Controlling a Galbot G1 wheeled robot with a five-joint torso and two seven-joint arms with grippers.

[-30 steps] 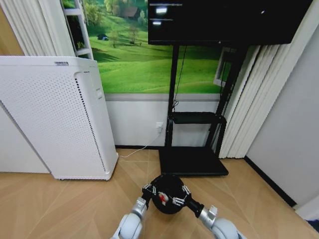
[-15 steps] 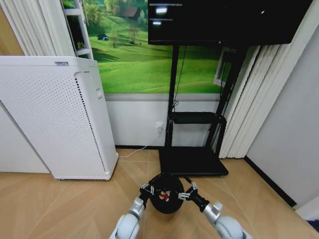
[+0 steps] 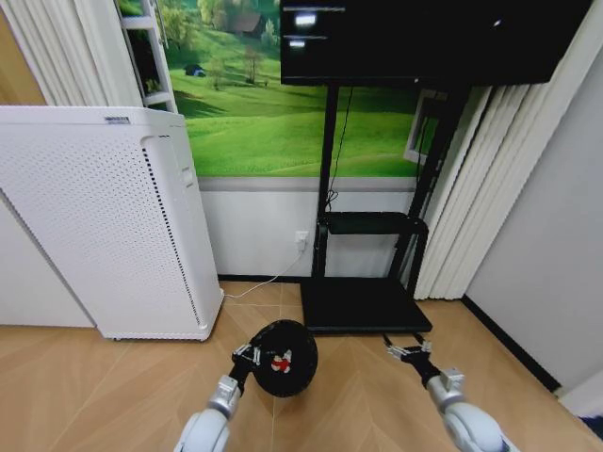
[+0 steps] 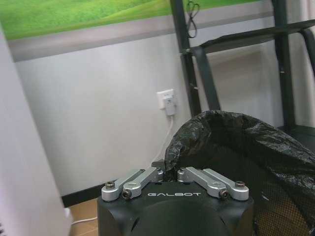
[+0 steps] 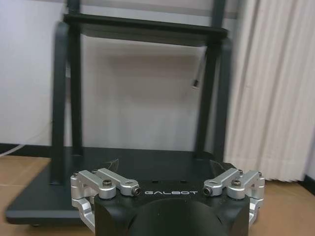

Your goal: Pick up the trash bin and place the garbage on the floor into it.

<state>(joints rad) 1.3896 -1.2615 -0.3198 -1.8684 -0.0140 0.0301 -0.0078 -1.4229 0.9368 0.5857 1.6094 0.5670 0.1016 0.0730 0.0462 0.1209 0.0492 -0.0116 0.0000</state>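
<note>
The trash bin [image 3: 294, 350], small, black and round with a black liner, hangs tilted just above the wooden floor, its mouth facing me. A red-and-white piece of garbage [image 3: 279, 363] lies inside it. My left gripper [image 3: 247, 356] is shut on the bin's left rim. In the left wrist view the fingers [image 4: 156, 174] pinch the crinkled liner edge of the bin [image 4: 236, 147]. My right gripper [image 3: 407, 353] is off to the bin's right, in front of the stand's base, open and holding nothing.
A tall white perforated appliance [image 3: 104, 226] stands at the left. The black TV stand's base [image 3: 363, 306] lies just behind the bin and the right gripper, also shown as the base [image 5: 147, 162]. White curtains [image 3: 471, 207] hang at the right. A white cable [image 3: 254, 285] runs along the wall.
My left gripper has carried the bin to the left. My right gripper has drawn away from the bin's rim, out to the right.
</note>
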